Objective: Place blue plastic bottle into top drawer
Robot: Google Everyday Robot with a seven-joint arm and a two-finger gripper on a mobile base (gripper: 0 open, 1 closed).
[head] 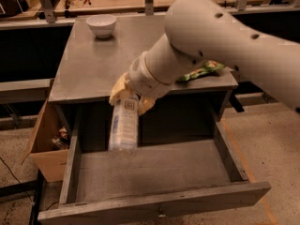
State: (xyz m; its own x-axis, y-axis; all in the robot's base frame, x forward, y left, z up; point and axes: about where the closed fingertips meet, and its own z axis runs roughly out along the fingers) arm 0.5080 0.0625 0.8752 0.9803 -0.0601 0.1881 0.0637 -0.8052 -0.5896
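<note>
Gripper (127,96) located at tabletop (89,64) front edge, fingers clamped on upper end of bottle (124,125); bottle held nearly upright over left rear of pulled-out drawer (154,172); bowl (101,25) seen at tabletop back

We see the worktop (93,64) bearing a white bowl (101,25) near its far-left corner and a green bag (207,70) at the right edge. The gripper (132,97), clasping the blue plastic bottle (124,125), hangs off the front edge.

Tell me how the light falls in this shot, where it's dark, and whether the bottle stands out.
Camera view: warm light on the cabinet top and bowl; deep shadow in the recess behind the open top drawer; the blue plastic bottle, held by the gripper above the drawer, shows pale against it.
</note>
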